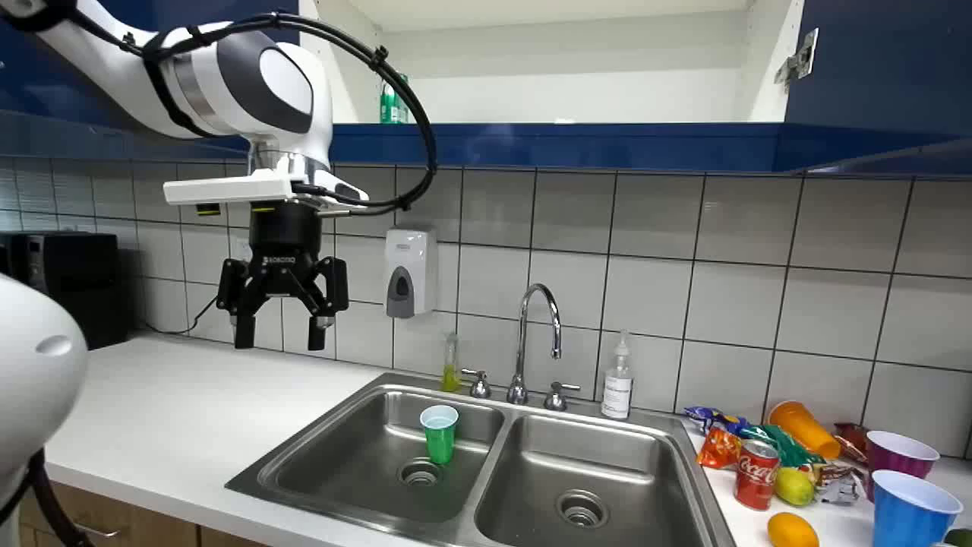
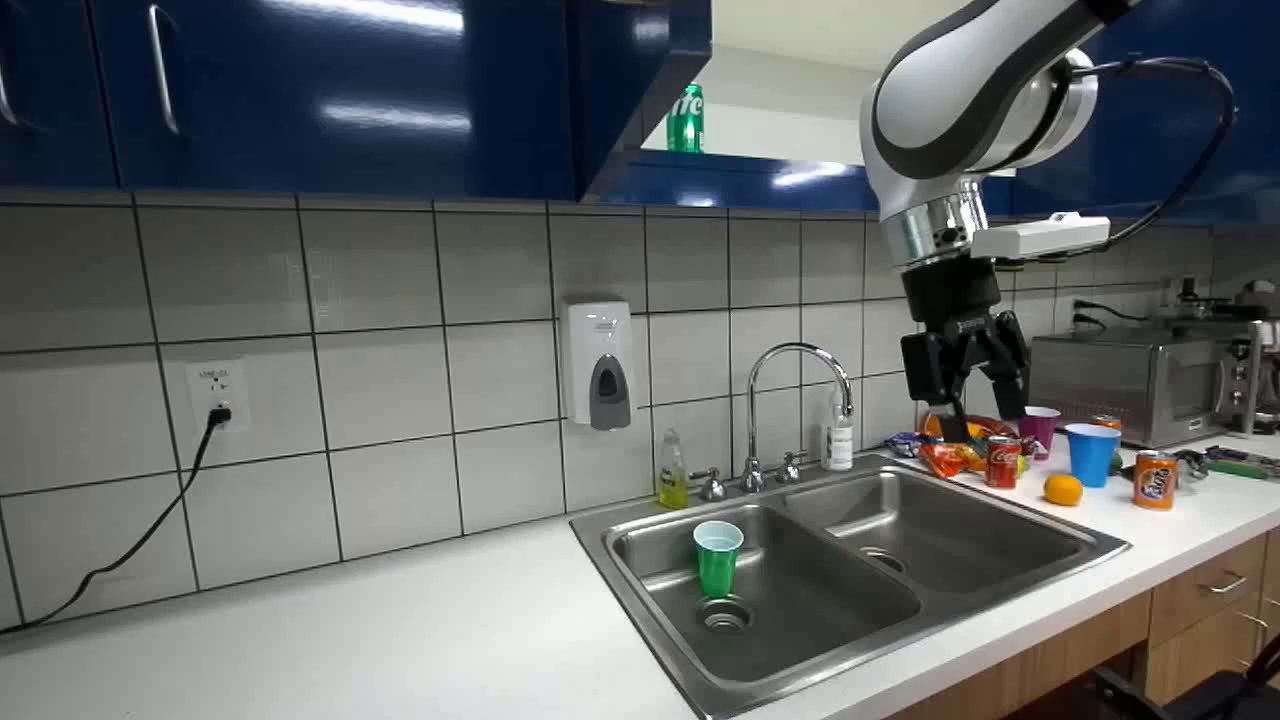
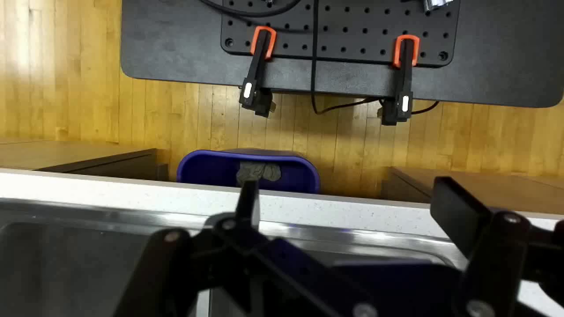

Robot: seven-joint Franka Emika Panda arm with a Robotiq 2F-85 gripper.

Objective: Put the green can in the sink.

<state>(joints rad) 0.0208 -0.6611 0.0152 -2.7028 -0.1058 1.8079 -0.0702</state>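
The green can stands on the shelf of the open upper cabinet; it shows in both exterior views, partly hidden behind the arm's black cable in one of them. The stainless double-basin sink is set in the white counter, with its chrome faucet at the back. My gripper is open and empty, pointing down in the air, below the shelf and above counter height. In the wrist view its spread fingers have the sink's front rim behind them. The can is out of the wrist view.
A green cup stands in a basin. A wall soap dispenser, dish soap and pump bottle are near the faucet. A Coca-Cola can, blue cup, fruit and wrappers lie beside the sink. The blue cabinet edge overhangs.
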